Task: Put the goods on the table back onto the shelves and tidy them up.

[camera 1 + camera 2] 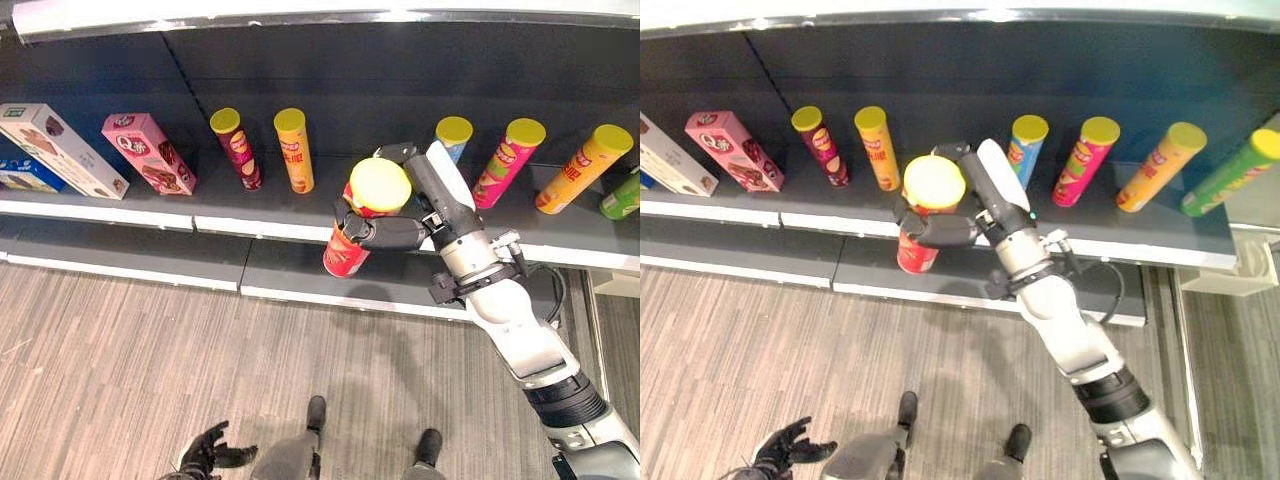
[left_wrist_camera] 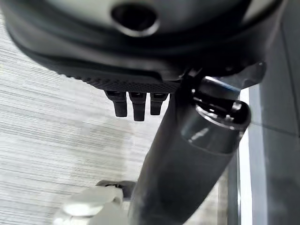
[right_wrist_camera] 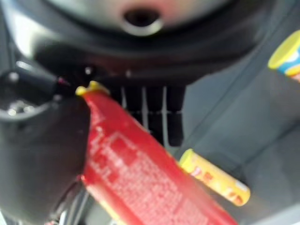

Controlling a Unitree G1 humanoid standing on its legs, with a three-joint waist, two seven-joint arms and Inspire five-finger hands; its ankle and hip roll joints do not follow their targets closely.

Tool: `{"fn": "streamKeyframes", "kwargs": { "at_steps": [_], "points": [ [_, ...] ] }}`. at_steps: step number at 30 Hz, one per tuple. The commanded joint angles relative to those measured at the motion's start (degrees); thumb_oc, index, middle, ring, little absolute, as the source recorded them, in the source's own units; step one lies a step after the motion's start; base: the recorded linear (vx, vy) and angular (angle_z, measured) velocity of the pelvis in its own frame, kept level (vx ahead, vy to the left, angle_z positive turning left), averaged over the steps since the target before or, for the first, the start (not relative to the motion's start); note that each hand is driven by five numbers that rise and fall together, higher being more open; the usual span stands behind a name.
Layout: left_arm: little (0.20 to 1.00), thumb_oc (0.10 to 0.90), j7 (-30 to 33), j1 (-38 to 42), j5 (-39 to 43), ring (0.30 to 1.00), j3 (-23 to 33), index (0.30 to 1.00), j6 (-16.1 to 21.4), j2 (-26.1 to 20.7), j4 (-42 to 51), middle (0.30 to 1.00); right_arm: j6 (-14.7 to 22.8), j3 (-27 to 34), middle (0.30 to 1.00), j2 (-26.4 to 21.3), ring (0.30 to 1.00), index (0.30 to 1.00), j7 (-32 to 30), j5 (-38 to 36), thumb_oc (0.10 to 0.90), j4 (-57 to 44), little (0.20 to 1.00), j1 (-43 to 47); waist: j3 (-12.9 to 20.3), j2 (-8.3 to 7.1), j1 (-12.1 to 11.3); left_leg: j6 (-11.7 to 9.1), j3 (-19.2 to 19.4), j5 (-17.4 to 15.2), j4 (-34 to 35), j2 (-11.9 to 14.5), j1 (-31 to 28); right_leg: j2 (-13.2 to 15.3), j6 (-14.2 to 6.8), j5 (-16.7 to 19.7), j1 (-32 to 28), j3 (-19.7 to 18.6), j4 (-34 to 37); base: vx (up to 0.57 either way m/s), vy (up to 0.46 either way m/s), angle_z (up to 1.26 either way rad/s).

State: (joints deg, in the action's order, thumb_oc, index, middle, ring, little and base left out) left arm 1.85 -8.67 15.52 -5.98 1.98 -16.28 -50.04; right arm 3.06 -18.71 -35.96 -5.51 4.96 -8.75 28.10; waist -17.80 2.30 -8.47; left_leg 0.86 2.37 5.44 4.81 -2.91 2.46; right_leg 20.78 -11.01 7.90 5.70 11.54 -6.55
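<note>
Red can (image 1: 352, 240) with yellow lid (image 1: 380, 184) is in our right hand (image 1: 395, 232), held in the air in front of the shelf (image 1: 250, 205) edge, just short of the open slot between the orange can (image 1: 294, 150) at its 10 o'clock and the blue can (image 1: 453, 135) at its 2 o'clock. The can is tilted, lid end towards us.

Handling, our read: a light, stiff tube with a smooth wall, so slippery under a loose grip. It would likely dent if squeezed hard. It is tall and narrow, so tippy once set down. Best hold is around mid-body, lower than where we have it now, just under the lid.

Fingers: the right hand is wrapped round the tube, thumb on one side and fingers (image 3: 154, 112) curled past the other, closed snug on the can. The right wrist view confirms the red wall lies right against the palm.

Left hand (image 1: 210, 452) hangs low at 7 o'clock over the floor (image 1: 120, 360), fingers loosely spread, holding nothing.

Further out on the shelf: maroon can (image 1: 236, 148) and pink box (image 1: 148, 152) at 9–10 o'clock, white box (image 1: 62, 150) beyond them. Pink can (image 1: 509, 162), yellow-orange can (image 1: 584, 168) and green can (image 1: 1232, 172) run at 2–3 o'clock.

We see no bench.
</note>
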Motion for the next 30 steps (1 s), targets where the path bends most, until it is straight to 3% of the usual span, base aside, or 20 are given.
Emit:
{"fn": "streamKeyframes", "kwargs": {
  "at_steps": [1, 2, 3, 6, 9, 19, 30],
  "points": [
    [0.9, 0.8, 1.0, 1.4, 0.1, 0.9, -0.7, 0.9, 2.2, -3.0, 3.3, 0.9, 4.1, 0.8, 0.3, -2.3, 0.3, 0.3, -4.1, 1.1, 0.4, -1.7, 0.3, 11.7, 2.0, 1.44, -1.2, -3.7, -2.5, -5.4, 0.2, 3.6, -0.1, -3.1, -1.4, -1.9, 3.1, -3.9, 0.3, -0.03, -0.04, -0.16],
    [0.9, 0.8, 1.0, 1.4, 0.1, 0.9, -0.7, 0.9, 2.2, -3.0, 3.3, 0.9, 4.1, 0.8, 0.3, -2.3, 0.3, 0.3, -4.1, 1.1, 0.4, -1.7, 0.3, 11.7, 2.0, 1.44, -1.2, -3.7, -2.5, -5.4, 0.2, 3.6, -0.1, -3.1, -1.4, -1.9, 3.1, -3.9, 0.3, 0.08, -0.138, 0.09],
    [0.9, 0.8, 1.7, 2.4, 0.5, 0.9, -1.4, 0.9, 2.4, -4.2, 4.2, 0.9, 3.6, 1.1, 0.3, -3.4, 0.3, 0.3, -6.7, 2.6, 0.4, 0.4, 0.3, 13.9, 1.7, 0.61, -1.3, -4.1, -4.6, -4.7, 0.1, 3.6, 1.9, -4.1, -2.2, -0.6, 3.6, -5.8, 9.0, 0.06, -0.16, 0.34],
    [0.9, 0.8, 1.9, 2.1, 2.3, 0.9, -1.9, 0.9, 2.5, -4.0, 6.1, 0.9, 2.5, 0.9, 0.3, -2.6, 0.3, 0.3, -7.9, 4.3, 0.4, 1.2, 0.3, 16.4, 1.4, 0.11, -1.6, -4.5, -5.7, -4.2, -0.2, 3.6, 3.3, -4.3, -2.0, 0.2, 3.7, -6.2, 9.1, 0.05, -0.125, 0.49],
    [0.9, 0.8, 2.8, 3.1, 3.5, 0.9, -3.4, 0.9, 3.1, -3.2, 6.7, 0.9, 1.5, 1.9, 0.3, -3.5, 0.3, 0.3, -11.7, 6.5, 0.4, 5.1, 0.3, 19.2, 1.1, 0.09, -2.2, -5.4, -7.7, -2.8, -0.3, 4.4, 6.6, -4.5, -1.8, 0.3, 4.5, -4.2, 8.9, 0.0, -0.151, 0.58],
    [0.9, 0.8, 4.4, 3.4, 5.3, 0.9, -6.3, 0.9, 3.9, -4.0, 8.0, 0.9, -1.3, 5.9, 0.3, -4.7, 0.3, 0.3, -23.8, 8.7, 0.4, 18.3, 0.3, 29.3, -0.9, 3.05, -5.7, -5.9, -12.5, -1.3, 0.1, 3.9, 10.6, -3.3, -2.0, -1.5, 4.3, 1.5, 8.1, 0.01, -0.065, 0.3],
    [0.9, 0.8, 5.4, 4.4, 6.6, 0.9, -8.3, 0.9, 5.2, -4.2, 8.2, 0.9, -3.7, 2.9, 0.3, -10.4, 0.3, 0.3, -31.0, 10.3, 0.4, 32.6, 0.3, 39.0, -1.0, 5.0, -8.7, -6.0, -14.8, -0.9, 0.1, 2.3, 13.4, -2.1, -2.6, -1.7, 3.7, 3.9, 9.4, 0.03, -0.007, 0.14]
  ]
}}
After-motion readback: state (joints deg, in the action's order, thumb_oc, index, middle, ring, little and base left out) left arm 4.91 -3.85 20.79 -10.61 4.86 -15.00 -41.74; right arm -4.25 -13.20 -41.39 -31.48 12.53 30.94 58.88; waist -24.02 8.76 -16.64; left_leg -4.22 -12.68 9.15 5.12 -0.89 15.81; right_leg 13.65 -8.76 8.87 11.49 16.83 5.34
